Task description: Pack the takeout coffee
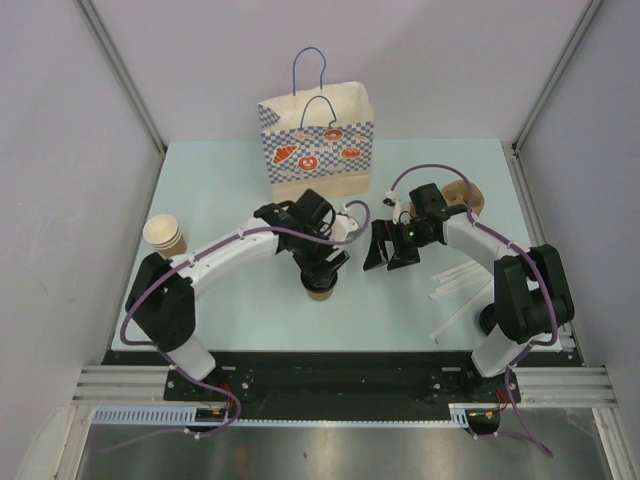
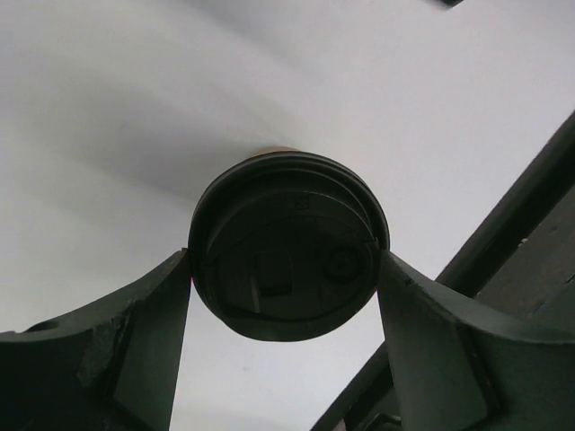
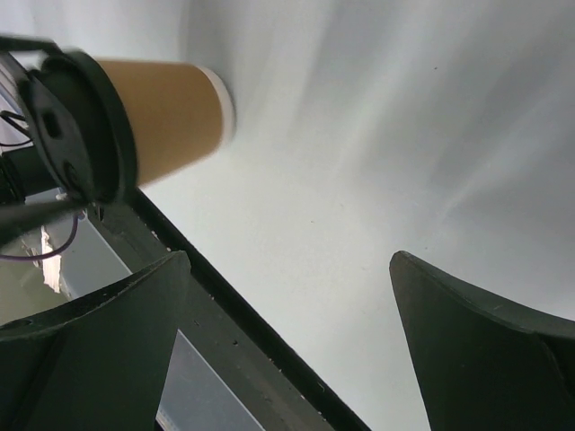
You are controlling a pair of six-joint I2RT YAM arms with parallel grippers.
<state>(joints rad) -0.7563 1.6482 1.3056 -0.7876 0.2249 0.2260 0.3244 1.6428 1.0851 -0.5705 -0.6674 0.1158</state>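
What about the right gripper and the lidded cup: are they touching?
Apart. The top view shows bare table between the right gripper and the lidded cup. In the right wrist view, nothing lies between its open fingers.

Right wrist view: right gripper (image 3: 289,260) fingers (image 3: 108,332) stood wide apart, nothing between them, over the pale table (image 3: 404,135). Takeout coffee cup (image 3: 166,112) sat upper left, kraft brown, black lid (image 3: 81,126) fitted, well apart from the fingers. Dark table edge strip (image 3: 243,332) ran diagonally below it. Purple cable (image 3: 36,251) at far left.
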